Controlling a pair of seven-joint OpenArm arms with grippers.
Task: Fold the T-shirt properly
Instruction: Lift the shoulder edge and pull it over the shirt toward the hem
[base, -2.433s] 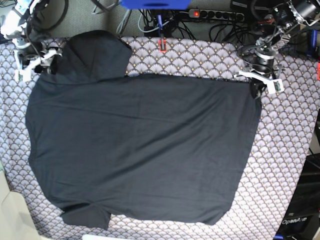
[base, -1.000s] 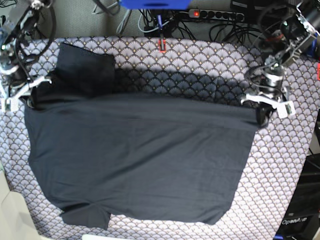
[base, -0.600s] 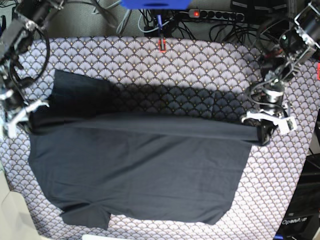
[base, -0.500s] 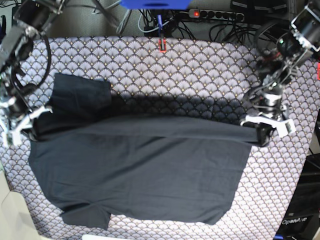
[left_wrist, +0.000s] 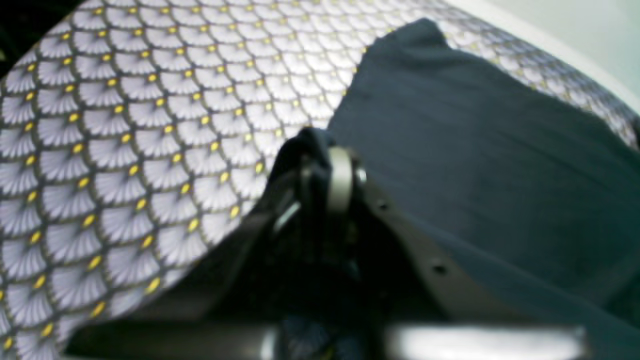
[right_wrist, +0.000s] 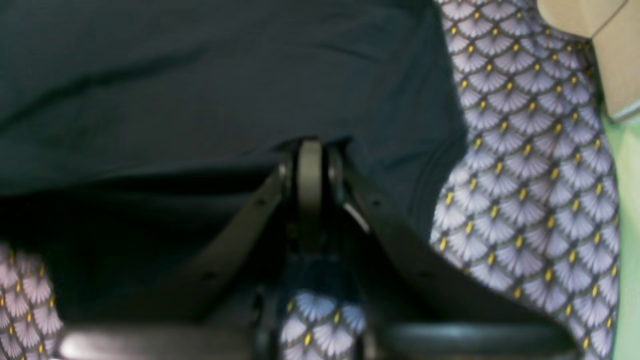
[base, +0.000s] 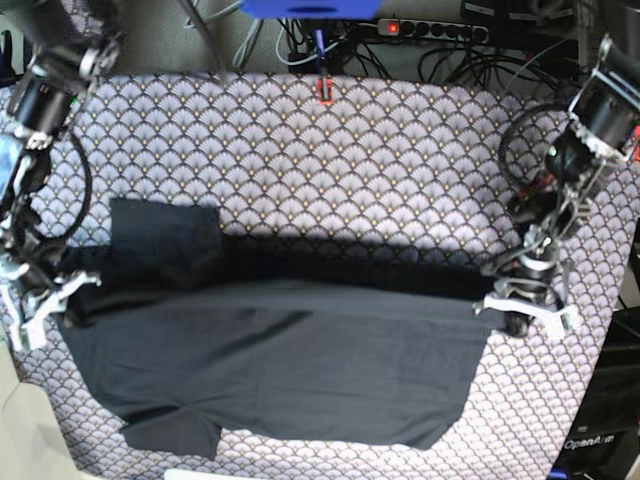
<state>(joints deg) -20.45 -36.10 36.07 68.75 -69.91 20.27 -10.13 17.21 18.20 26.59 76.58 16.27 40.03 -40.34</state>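
**Soft shirt, pinched at both ends of its far edge**

The T-shirt (base: 270, 370) lies across the near half of the tablecloth (base: 350, 170), its far edge raised between the arms and one sleeve (base: 165, 235) trailing behind. It looks light, limp and matte: it should sag and drape, not slip. Corners and hem ends seem the best holds. The left gripper (base: 527, 312) is closed, cloth bunched between its jaws; the right gripper (base: 50, 305) is likewise clamped on the opposite end.
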